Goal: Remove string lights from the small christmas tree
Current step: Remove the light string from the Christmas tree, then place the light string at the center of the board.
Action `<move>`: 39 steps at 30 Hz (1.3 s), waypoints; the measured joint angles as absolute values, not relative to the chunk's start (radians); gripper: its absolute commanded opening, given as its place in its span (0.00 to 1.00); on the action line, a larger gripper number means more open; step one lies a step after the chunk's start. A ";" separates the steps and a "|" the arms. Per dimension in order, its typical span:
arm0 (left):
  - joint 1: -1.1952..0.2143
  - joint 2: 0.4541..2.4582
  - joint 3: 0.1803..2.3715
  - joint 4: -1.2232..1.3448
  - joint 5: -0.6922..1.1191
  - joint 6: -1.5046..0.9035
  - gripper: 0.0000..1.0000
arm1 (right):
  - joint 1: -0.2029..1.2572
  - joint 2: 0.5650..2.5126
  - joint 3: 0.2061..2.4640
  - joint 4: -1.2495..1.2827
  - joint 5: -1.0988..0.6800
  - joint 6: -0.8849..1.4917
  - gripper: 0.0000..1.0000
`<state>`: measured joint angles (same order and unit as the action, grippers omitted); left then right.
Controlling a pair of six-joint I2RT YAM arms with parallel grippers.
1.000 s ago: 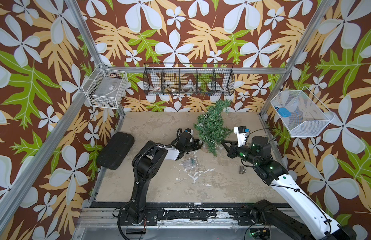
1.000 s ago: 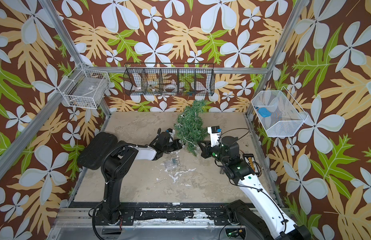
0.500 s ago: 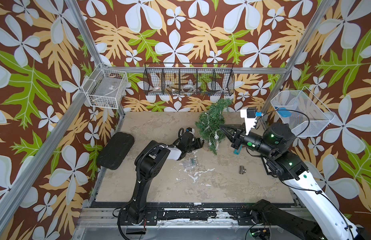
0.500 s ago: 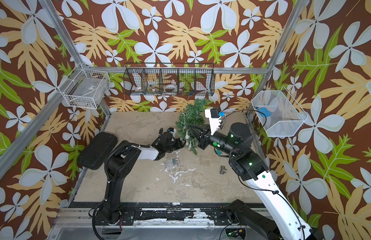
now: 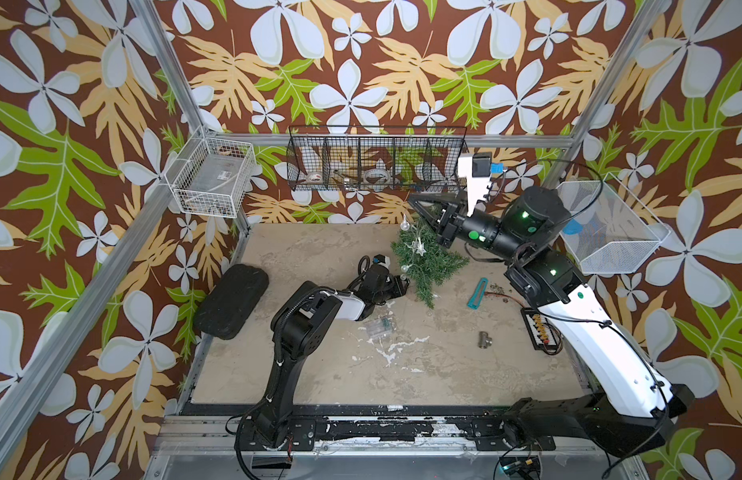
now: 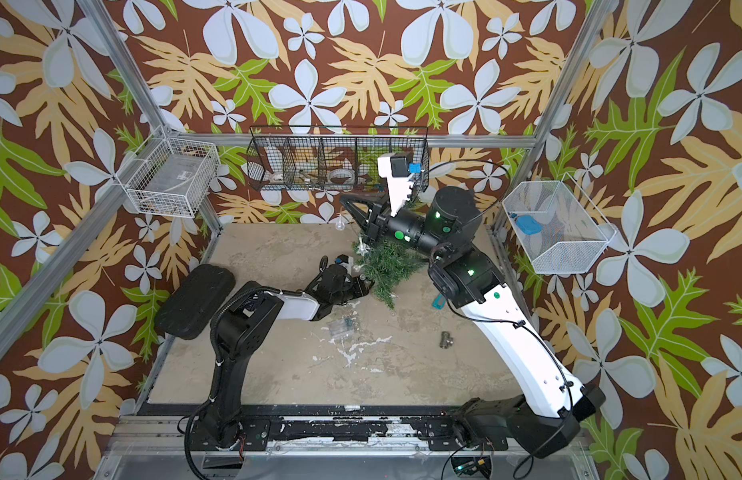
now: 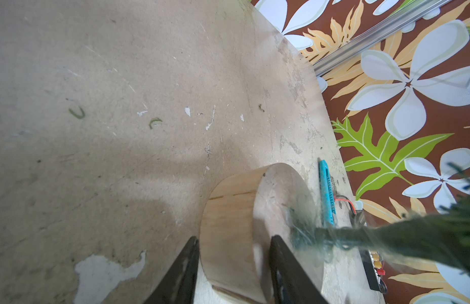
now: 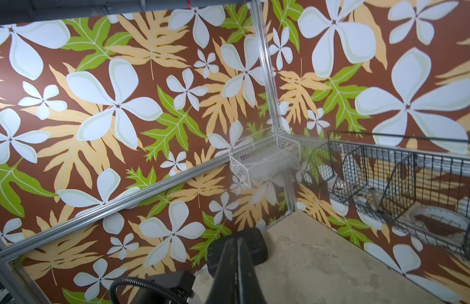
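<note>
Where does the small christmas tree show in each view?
Top view: small christmas tree, far middle of the table.
Top view: the tree, same spot.
Left wrist: its wooden base sits between the jaws of the left gripper.
Right wrist: not in it.
Shared landmark: teal strip beside the tree, in all but the right wrist view.

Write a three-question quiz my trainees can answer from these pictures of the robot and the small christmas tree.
1. True or false: the left gripper clamps the round wooden base of the small christmas tree.
2. Where does the clear battery box lie? A) on the table beside the left arm; B) in the white wire basket; C) on the black pad.
3. Fill in: the ___ gripper is raised above the tree, jaws shut.
Key: 1 true; 2 A; 3 the right gripper.
</note>
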<state>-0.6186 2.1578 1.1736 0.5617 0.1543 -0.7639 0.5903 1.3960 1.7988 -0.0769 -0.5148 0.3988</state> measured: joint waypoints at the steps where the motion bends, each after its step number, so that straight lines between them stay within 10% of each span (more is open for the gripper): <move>1: -0.619 2.158 1.172 0.565 0.154 -0.764 0.45 | 0.589 1.420 1.845 -0.078 -0.503 0.393 0.00; 18: -0.624 2.165 1.167 0.590 0.148 -0.764 0.43 | 0.563 1.764 2.486 -0.189 -0.389 0.367 0.00; 34: -0.624 2.187 1.193 0.600 0.152 -0.763 0.43 | 0.563 1.200 1.319 -0.182 -0.366 0.333 0.03; 39: -0.624 2.196 1.200 0.607 0.155 -0.764 0.42 | 0.563 1.165 1.158 -0.222 -0.367 0.332 0.35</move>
